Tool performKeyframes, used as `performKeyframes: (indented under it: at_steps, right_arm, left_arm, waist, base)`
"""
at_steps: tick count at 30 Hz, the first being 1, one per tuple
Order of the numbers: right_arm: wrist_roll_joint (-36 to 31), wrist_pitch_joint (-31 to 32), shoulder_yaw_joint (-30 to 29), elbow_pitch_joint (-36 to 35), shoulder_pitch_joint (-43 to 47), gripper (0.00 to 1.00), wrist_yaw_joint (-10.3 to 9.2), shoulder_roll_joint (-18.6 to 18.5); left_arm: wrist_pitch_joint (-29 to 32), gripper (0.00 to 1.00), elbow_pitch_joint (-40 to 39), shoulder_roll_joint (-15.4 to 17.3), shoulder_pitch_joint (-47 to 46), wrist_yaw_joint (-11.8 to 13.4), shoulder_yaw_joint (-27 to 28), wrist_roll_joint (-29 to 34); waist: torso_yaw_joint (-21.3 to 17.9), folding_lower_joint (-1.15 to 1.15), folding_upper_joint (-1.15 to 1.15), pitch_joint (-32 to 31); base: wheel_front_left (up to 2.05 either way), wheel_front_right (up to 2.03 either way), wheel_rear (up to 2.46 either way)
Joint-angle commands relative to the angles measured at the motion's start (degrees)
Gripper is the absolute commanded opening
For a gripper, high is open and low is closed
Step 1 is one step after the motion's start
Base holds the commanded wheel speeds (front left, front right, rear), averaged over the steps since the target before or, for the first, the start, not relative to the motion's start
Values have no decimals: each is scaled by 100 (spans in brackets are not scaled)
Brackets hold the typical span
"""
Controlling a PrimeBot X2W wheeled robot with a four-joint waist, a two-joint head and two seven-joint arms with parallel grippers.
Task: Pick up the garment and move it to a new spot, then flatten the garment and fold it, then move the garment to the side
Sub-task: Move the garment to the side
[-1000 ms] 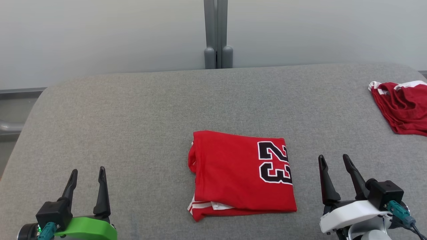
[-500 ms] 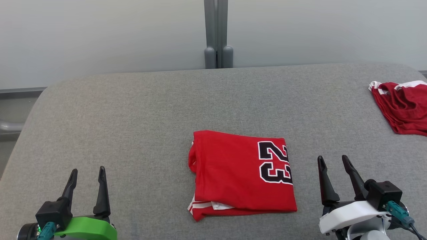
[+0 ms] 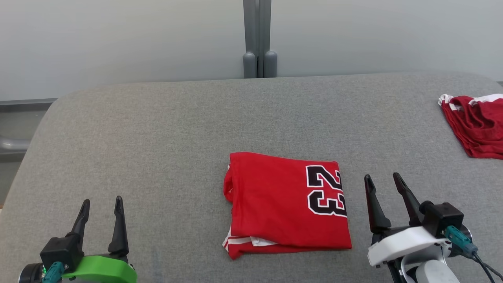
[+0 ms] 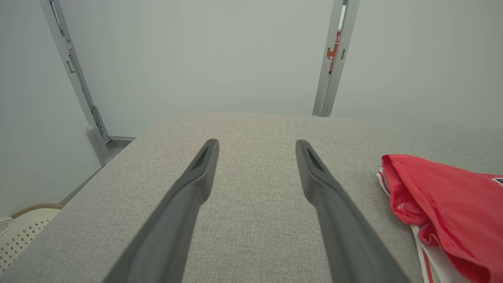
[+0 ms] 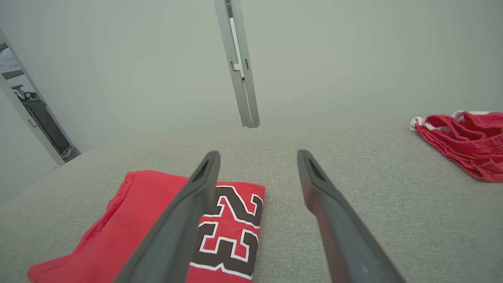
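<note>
You have the folded red garment (image 3: 283, 204), a smooth jersey printed with a black, white-edged number 23, lying flat on the grey fabric-covered bench (image 3: 157, 137), a little right of centre and toward the near edge. The number sits at its right-hand end, turned sideways in the head view, and white-striped trim peeks out of the fold at the near left corner. Your left gripper (image 3: 102, 199), on the green wrist shell, sits at the near left, well apart from the garment. Its two long dark fingers are spread and hold nothing, and in its wrist view bare grey cloth shows between them, with the garment's left edge off to the right. Your right gripper (image 3: 382, 175), on the white wrist shell, stands just beside the garment's right edge, fingers likewise spread and empty, tips pointing away from you. They do not touch the bench. In its wrist view one finger crosses in front of the 23 and the other lies over bare bench. A crumpled red garment (image 3: 475, 125) with white trim lies at the far right of the bench, well apart from the folded one. A grey metal post (image 3: 259, 39) rises behind the far edge against a pale wall (image 3: 118, 39). A white perforated basket (image 4: 19, 232) shows below the bench's left side in the left wrist view.
</note>
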Motion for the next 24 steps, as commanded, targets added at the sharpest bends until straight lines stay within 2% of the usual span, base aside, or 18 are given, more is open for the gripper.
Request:
performKeyframes:
  at_steps: [1,11,24]
  right_arm:
    - [-63,21,54,35,-149,100,-9,-45]
    - [-161,272,232,622,-1010,100,-9,-83]
    - [-191,206,82,2369,-1510,100,-9,-52]
  left_arm:
    - [14,100,2,41,39,30,-8,-4]
    - [16,100,-8,45,-111,19,-114,-36]
    - [-18,100,102,53,-333,-15,-243,-104]
  waist:
    - [16,0,0,10]
    - [254,0,0,156]
    - [567,0,0,426]
  base:
    - [0,0,0]
    - [0,0,0]
    - [0,0,0]
